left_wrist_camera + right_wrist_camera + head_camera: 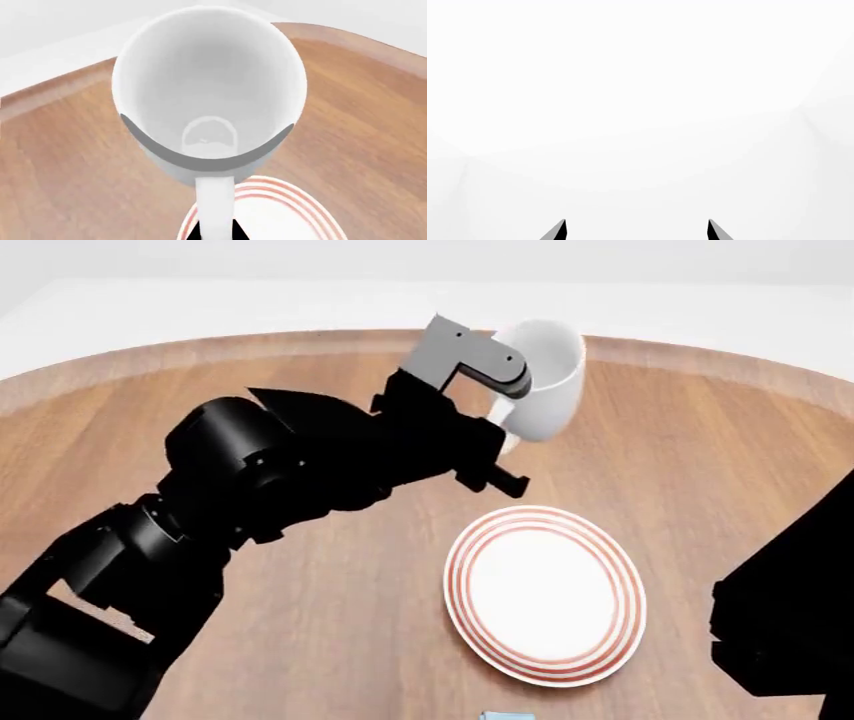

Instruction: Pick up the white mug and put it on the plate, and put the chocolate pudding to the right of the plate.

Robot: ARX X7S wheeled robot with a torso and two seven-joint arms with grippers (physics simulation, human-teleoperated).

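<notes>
Head view: left claw (514, 405) grips white mug (547, 390); wrist shows mug interior.

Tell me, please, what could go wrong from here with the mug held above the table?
1. The left gripper seems to hold the white mug only by its handle, tilted, so it may swing or slip.
2. The mug hangs beyond the plate, not over it; released now, it would probably land on the table.
3. A hard landing could push the plate.
</notes>
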